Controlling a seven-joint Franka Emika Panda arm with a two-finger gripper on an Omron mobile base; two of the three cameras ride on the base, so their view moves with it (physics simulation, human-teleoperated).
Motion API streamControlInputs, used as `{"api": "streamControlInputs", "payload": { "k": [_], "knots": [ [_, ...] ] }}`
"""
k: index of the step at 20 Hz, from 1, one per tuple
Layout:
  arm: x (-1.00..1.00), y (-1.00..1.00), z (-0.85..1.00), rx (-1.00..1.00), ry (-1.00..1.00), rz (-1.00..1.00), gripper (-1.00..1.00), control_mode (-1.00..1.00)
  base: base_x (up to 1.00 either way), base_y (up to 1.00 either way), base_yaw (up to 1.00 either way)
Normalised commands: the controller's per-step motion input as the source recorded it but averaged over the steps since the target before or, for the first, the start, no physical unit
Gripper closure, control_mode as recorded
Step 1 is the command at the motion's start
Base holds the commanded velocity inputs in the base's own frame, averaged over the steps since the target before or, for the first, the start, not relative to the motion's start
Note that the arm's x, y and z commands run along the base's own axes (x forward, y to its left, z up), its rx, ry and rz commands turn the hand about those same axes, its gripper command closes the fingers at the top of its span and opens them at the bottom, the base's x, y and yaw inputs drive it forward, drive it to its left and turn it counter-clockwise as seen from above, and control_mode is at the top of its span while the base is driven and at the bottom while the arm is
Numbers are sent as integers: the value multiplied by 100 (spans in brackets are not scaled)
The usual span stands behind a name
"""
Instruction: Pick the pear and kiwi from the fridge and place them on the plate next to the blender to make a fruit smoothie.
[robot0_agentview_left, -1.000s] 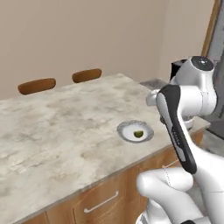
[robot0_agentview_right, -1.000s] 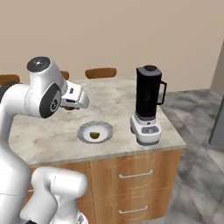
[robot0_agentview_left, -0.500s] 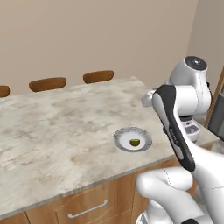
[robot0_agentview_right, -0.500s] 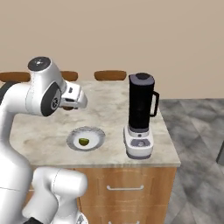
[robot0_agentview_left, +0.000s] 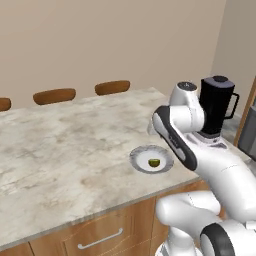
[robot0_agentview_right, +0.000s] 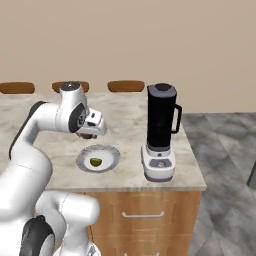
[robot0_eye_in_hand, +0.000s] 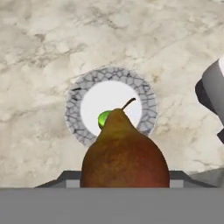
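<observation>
Nearest, fingers (robot0_eye_in_hand: 70, 178) clamped narrow on the pear (robot0_eye_in_hand: 124, 157), a dull-brown fruit tapering toward its far end, held in the air above the plate (robot0_eye_in_hand: 74, 109). Probably light and fairly firm, yet soft enough to bruise under hard squeezing; skin likely matte rather than slick. Best held across the wide belly, as now, not at the narrow end. Rounded, so apt to roll once let go.

Just below, on the plate's white centre, the kiwi (robot0_eye_in_hand: 103, 118): small, yellow-green, partly hidden behind the held fruit. Little free room left beside it, so a low, gentle release advisable.

Beyond, to the right, the blender (robot0_agentview_right: 161, 120) upright near the bench (robot0_agentview_left: 60, 145) edge. Farthest, brown chair backs (robot0_agentview_left: 54, 95) along the far side.
</observation>
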Motion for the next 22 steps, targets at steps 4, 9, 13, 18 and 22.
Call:
{"api": "streamControlInputs", "payload": {
  "k": [4, 9, 13, 18, 22],
  "knots": [
    [73, 7, -72, 0, 21, -3, 100, -100, 0, 0, 0],
    [42, 0, -68, 0, 9, -2, 100, -100, 0, 0, 0],
    [25, 2, -65, 0, 1, -1, 100, -100, 0, 0, 0],
    [42, 2, -66, 0, 0, -3, 100, -100, 0, 0, 0],
    [48, 1, -56, 0, -4, -4, 100, -100, 0, 0, 0]
  ]
}}
